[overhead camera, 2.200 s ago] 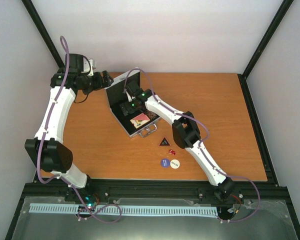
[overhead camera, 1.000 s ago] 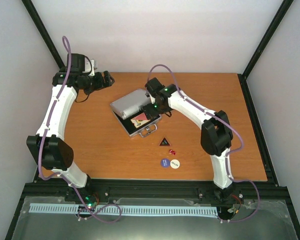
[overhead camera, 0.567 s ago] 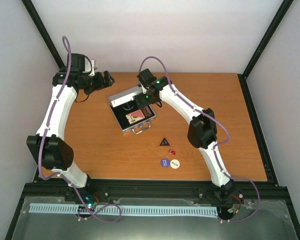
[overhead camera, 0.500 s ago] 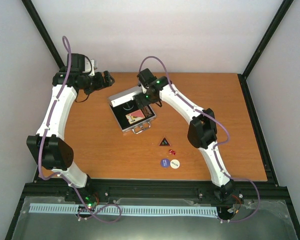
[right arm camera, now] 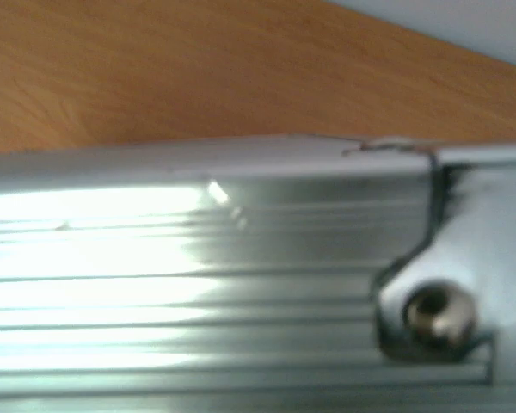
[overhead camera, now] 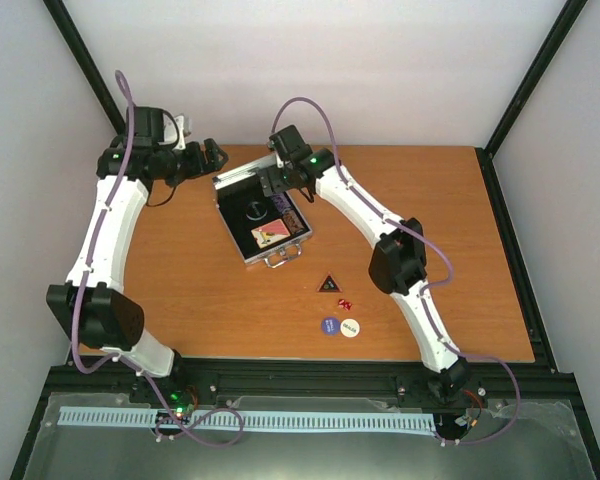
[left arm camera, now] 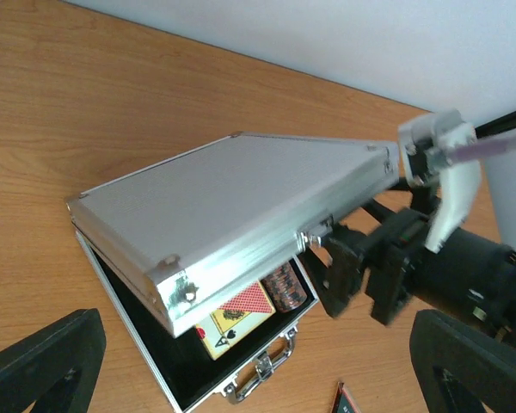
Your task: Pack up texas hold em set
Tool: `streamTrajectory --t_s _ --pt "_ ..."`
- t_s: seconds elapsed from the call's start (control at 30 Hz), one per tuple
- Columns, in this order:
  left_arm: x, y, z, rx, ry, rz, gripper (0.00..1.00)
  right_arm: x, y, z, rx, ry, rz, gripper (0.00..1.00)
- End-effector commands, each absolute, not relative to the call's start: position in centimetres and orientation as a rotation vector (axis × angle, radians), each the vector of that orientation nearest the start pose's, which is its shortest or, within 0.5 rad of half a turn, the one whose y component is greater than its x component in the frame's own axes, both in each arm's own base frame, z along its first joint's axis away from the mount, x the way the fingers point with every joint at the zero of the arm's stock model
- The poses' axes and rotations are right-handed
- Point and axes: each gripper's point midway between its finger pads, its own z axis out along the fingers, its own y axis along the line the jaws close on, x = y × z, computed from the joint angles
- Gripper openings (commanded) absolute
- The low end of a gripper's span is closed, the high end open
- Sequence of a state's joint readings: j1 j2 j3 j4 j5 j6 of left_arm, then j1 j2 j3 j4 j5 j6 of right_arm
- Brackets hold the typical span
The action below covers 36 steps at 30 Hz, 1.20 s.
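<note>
Silver case (overhead camera: pixel 235 226) is set on the bench (overhead camera: pixel 430 200), lid (left arm camera: pixel 241 198) half-raised at the wide right pincer (left arm camera: pixel 365 277); left pincer (overhead camera: pixel 208 158) is held wide nearby. Lid is best tipped back slowly, squarely.

silver case (left arm camera: pixel 241 196) half open, blue disc (overhead camera: pixel 329 325) outside

Case (overhead camera: pixel 264 254): I have it on the table (overhead camera: pixel 450 250), 10 o'clock of centre.
Inside: card box (overhead camera: pixel 270 235), chips (overhead camera: pixel 292 222) at its 2 o'clock.
Triangle (overhead camera: pixel 328 284): case's 5 o'clock.
Dice (overhead camera: pixel 345 303): triangle's 5 o'clock.
Discs (overhead camera: pixel 340 327): dice's 6 o'clock, side by side.
</note>
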<state>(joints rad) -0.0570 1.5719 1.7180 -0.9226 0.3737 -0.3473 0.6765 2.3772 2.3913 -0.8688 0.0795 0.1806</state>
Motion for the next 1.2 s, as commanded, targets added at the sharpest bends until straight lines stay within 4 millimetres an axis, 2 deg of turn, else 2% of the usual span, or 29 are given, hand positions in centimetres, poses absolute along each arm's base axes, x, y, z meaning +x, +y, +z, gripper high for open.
streamTrajectory --t_s 0.0,0.13,0.27,0.4,0.5,0.6,0.73,1.03,1.17 --pt "40.7 -9.2 33.9 -0.097 2.266 -0.672 1.0 51.6 39.7 17.9 -0.508 2.273 0.353 1.0" --pt "39.5 -10.3 36.3 -0.017 2.185 -0.743 0.99 52.9 40.6 18.1 -0.496 2.216 0.364 1.0" --pt "38.7 -12.2 36.6 0.072 2.144 -0.882 0.99 53.6 40.7 18.6 -0.497 2.176 0.357 1.0" --pt "37.6 -13.6 35.7 0.151 2.137 -0.994 0.99 54.0 40.9 18.3 -0.493 2.169 0.371 1.0" --pt "37.3 -13.9 33.0 0.149 2.174 -1.026 0.99 54.2 41.1 18.2 -0.49 2.167 0.392 1.0" --pt "37.8 -13.7 30.0 0.115 2.231 -1.016 0.99 54.3 41.4 18.4 -0.493 2.153 0.402 1.0" --pt "39.1 -13.4 28.1 0.085 2.251 -0.997 0.99 54.5 41.2 18.8 -0.492 2.145 0.404 1.0" --pt "43.8 -12.6 26.2 -0.004 2.208 -0.936 0.97 54.6 40.6 19.2 -0.489 2.152 0.403 1.0" --pt "45.2 -12.5 25.3 -0.018 2.217 -0.92 0.97 54.2 40.4 19.4 -0.502 2.161 0.414 1.0"
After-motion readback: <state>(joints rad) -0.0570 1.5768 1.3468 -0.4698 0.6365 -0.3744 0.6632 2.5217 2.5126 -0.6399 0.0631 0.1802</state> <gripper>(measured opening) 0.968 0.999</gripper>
